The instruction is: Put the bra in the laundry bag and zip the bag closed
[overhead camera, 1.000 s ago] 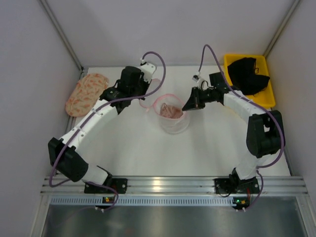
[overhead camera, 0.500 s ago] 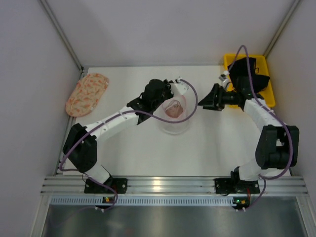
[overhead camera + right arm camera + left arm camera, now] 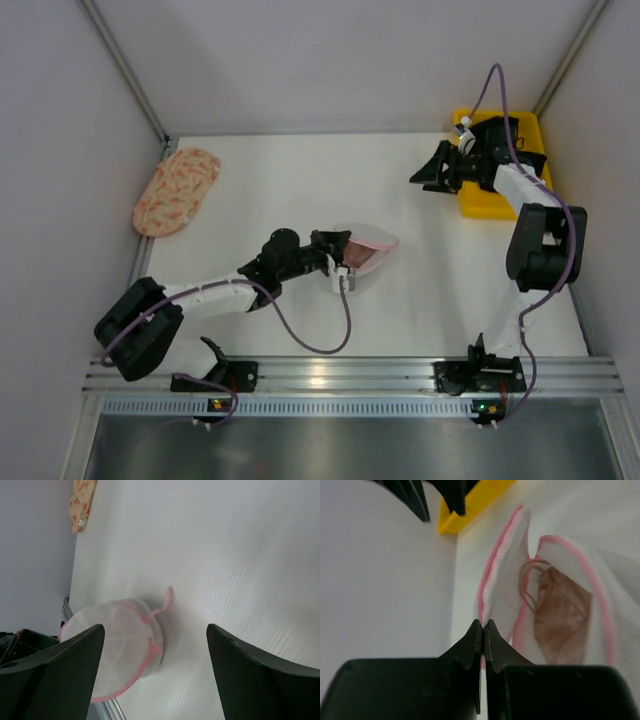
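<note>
White mesh laundry bag (image 3: 366,264) with pink zip rim gaping lies just five o'clock of table (image 3: 260,200) centre; pale pink bra (image 3: 560,622) bunched inside

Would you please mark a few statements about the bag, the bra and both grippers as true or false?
1. The left gripper pinches the bag by its pink-edged rim. True.
2. The bra sits inside the bag. True.
3. The bag is zipped closed. False: its mouth gapes open.
4. The right gripper is clamped on a strap. False: it is open and holds nothing.
5. The patterned cloth lies beside the yellow bin. False: the cloth is at the far left, the bin at the far right.
</note>
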### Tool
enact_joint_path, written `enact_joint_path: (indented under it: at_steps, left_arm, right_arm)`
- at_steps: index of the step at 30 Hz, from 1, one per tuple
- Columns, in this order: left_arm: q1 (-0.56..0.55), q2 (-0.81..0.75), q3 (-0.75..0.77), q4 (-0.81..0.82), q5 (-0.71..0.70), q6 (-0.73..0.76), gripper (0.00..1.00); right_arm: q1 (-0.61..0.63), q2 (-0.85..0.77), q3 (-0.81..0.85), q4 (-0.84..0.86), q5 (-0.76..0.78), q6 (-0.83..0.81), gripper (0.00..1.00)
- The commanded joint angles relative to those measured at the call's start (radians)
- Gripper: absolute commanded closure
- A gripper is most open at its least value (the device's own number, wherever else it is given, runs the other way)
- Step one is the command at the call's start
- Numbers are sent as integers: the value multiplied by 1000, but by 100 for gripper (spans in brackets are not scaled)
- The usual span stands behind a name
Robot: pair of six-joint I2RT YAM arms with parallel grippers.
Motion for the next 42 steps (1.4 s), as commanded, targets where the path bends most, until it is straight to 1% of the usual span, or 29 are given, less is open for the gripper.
enact_joint_path:
  at_steps: [1, 2, 3, 6, 8, 9, 11, 13, 16, 17, 18, 20, 24, 26, 27, 28, 29, 30, 32, 33, 35, 36, 38, 39, 41, 42]
  left_arm:
    - [1, -130, -107, 179, 165, 144, 100]
    - [1, -148, -135, 183, 176, 165, 100]
    - [3, -168, -190, 181, 204, 187, 100]
    - [4, -222, -257, 181, 241, 261, 100]
    - [6, -240, -296, 181, 239, 279, 100]
    - [6, -242, -304, 181, 235, 287, 100]
    - [12, -251, -331, 181, 238, 313, 100]
    - [17, -266, -354, 181, 253, 325, 100]
    - [24, -285, -364, 160, 262, 333, 100]
    - [24, -288, -368, 157, 262, 333, 100]
    - [24, -291, -373, 152, 265, 339, 100]
    - [26, -294, -386, 152, 273, 347, 100]
    - [27, -315, -403, 134, 291, 367, 100]
    - [27, -325, -409, 106, 294, 379, 100]
    - [27, -331, -416, 97, 297, 382, 100]
    - [29, -332, -420, 91, 294, 390, 100]
    - [31, -334, -422, 91, 294, 391, 100]
    - [31, -329, -422, 88, 284, 390, 100]
    - [31, -317, -417, 86, 270, 391, 100]
    - [32, -300, -414, 88, 255, 391, 100]
    - [37, -280, -410, 112, 245, 393, 100]
    - [40, -261, -408, 124, 239, 393, 99]
    - [46, -242, -394, 140, 218, 388, 97]
    - [47, -227, -390, 158, 210, 385, 93]
    - [55, -214, -367, 172, 161, 361, 85]
    - [57, -214, -357, 174, 140, 338, 76]
  right_arm:
    - [73, 104, 122, -61, -75, -100, 16]
    - [76, 127, 134, -72, -87, -113, 16]
    - [132, 166, 145, -85, -107, -148, 16]
    - [180, 242, 195, -183, -161, -234, 15]
    - [199, 271, 220, -298, -195, -304, 15]
    - [215, 285, 220, -337, -222, -361, 15]
    - [232, 291, 200, -428, -241, -419, 15]
    - [259, 302, 173, -484, -268, -499, 15]
    - [291, 329, 163, -623, -301, -625, 16]
    - [298, 339, 165, -660, -308, -698, 15]
    - [311, 358, 168, -734, -310, -735, 15]
    - [320, 380, 168, -785, -322, -816, 14]
    - [343, 455, 188, -886, -351, -929, 11]
    - [354, 478, 206, -931, -380, -979, 13]
    - [364, 496, 212, -947, -394, -1004, 16]
    - [371, 503, 226, -1014, -406, -1036, 17]
    - [377, 510, 234, -1056, -425, -1123, 17]
    - [389, 523, 243, -1107, -434, -1166, 21]
    - [397, 509, 209, -1106, -463, -1177, 27]
    - [400, 504, 194, -1106, -471, -1185, 36]
    - [403, 500, 165, -1106, -489, -1197, 48]
    - [407, 491, 160, -1104, -495, -1200, 61]
    - [406, 487, 160, -1106, -512, -1197, 76]
    - [406, 475, 162, -1107, -520, -1196, 90]
    - [403, 461, 156, -1107, -544, -1187, 95]
    - [403, 448, 153, -1107, -552, -1182, 97]
